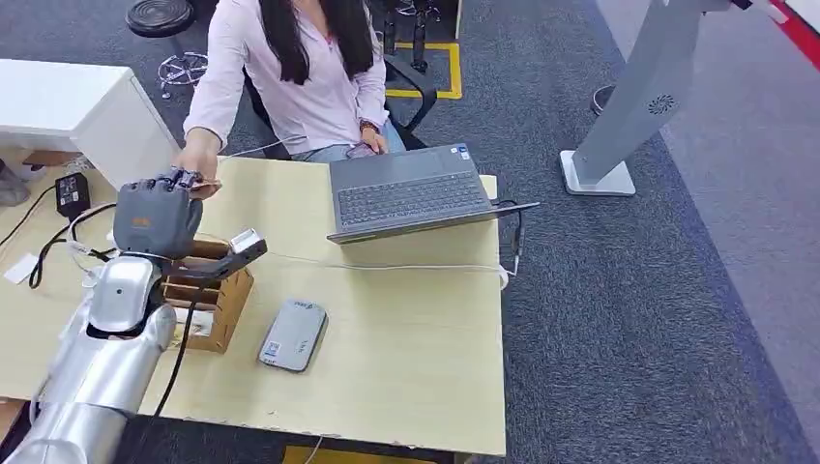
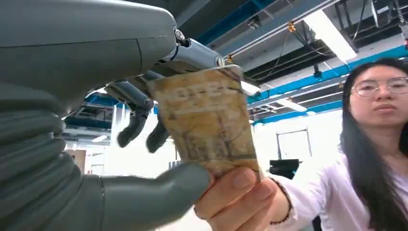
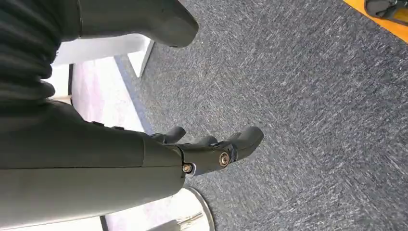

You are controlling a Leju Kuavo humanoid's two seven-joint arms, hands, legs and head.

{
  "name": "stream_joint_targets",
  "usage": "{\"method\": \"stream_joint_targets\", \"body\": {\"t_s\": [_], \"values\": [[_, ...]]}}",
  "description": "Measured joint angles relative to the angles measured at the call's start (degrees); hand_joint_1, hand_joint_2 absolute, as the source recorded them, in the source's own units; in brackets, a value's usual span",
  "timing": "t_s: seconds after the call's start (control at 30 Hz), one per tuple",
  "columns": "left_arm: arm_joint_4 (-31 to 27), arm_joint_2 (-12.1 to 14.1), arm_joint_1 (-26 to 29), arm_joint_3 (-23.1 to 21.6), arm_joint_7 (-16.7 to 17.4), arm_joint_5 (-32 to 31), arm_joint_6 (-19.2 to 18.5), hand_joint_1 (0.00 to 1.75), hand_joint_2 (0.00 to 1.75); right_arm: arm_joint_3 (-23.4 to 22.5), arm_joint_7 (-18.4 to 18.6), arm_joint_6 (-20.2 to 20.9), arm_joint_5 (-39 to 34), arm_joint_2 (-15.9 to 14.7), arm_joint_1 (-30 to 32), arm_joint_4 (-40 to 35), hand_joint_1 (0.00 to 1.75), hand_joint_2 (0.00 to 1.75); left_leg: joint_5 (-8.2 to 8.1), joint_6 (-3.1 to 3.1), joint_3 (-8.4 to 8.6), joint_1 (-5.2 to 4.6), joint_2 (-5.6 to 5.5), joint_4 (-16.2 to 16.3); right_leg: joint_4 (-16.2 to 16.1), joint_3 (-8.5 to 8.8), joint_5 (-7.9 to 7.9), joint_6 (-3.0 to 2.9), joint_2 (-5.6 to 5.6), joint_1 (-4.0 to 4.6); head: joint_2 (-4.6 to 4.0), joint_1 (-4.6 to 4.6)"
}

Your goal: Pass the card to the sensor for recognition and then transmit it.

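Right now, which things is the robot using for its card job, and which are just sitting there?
For the job: card, left hand holding it, person's hand taking it, grey sensor.
Just sitting there: laptop, wooden box, black adapter.

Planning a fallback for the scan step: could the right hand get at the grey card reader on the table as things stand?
Probably not without a large move. The right hand hangs low over the carpet, holding nothing, while the card reader lies on the table just right of the wooden box. Nothing on the table blocks it.

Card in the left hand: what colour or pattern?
Mottled tan-brown with pale, blurred lettering bands; the card shows best in the left wrist view.
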Motion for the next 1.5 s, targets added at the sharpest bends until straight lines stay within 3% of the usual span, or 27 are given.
{"method": "stream_joint_targets", "body": {"t_s": [0.3,0.53,0.8,0.93,1.13,1.27,1.5], "values": [[-10.8,-1.2,6.9,0.0,-0.3,0.2,0.6,0.00,1.75,0.0,0.2,-0.5,-0.1,0.0,-0.1,0.0,0.00,1.75,-0.02,0.01,0.01,0.00,0.01,0.0,0.0,-0.01,0.00,0.00,0.02,0.00,0.00,0.00],[-24.7,-1.7,20.1,-0.6,-1.8,2.4,4.8,0.00,1.75,-0.3,1.2,-1.7,-0.4,0.1,0.1,0.0,0.00,1.75,-0.09,-0.02,0.00,0.00,0.11,0.0,0.0,-0.09,-0.03,0.00,0.09,0.00,0.00,-0.02],[-33.7,-0.9,33.1,-0.7,-2.3,3.7,7.3,0.00,1.75,-1.6,1.9,-2.4,-1.8,0.3,0.4,0.0,0.00,1.75,-0.10,-0.02,-0.03,0.00,0.13,0.0,0.0,-0.10,-0.05,0.00,0.10,0.00,0.00,0.04],[-35.8,0.4,39.0,-0.1,-2.7,4.6,7.3,0.00,1.75,-2.3,2.4,-3.2,-2.3,0.5,0.5,0.0,0.00,1.75,-0.10,-0.02,-0.08,0.00,0.03,0.0,0.0,-0.14,-0.08,0.04,-0.03,0.00,0.00,0.00],[-36.9,1.1,41.8,0.7,-2.6,4.0,6.1,0.00,1.75,-3.1,2.5,-3.0,-2.1,0.6,0.5,0.0,0.00,1.75,-0.09,-0.02,-0.05,0.01,0.03,0.0,0.0,-0.05,-0.07,0.04,-0.02,0.00,0.00,0.04],[-36.5,2.7,43.7,4.5,-1.3,4.4,4.5,0.00,1.75,-3.2,2.4,-3.0,-1.7,0.6,0.6,0.0,0.00,1.75,-0.09,-0.03,-0.03,0.01,0.04,0.0,0.0,-0.06,-0.07,0.03,-0.02,0.01,0.00,0.02],[-32.4,4.4,43.8,12.9,-2.7,5.8,2.8,0.00,1.75,-3.2,2.3,-3.0,-0.6,0.6,0.5,0.0,0.00,1.75,-0.08,-0.04,-0.03,0.02,0.03,-0.1,0.0,-0.06,-0.08,0.03,-0.03,0.01,0.00,0.04]]}}
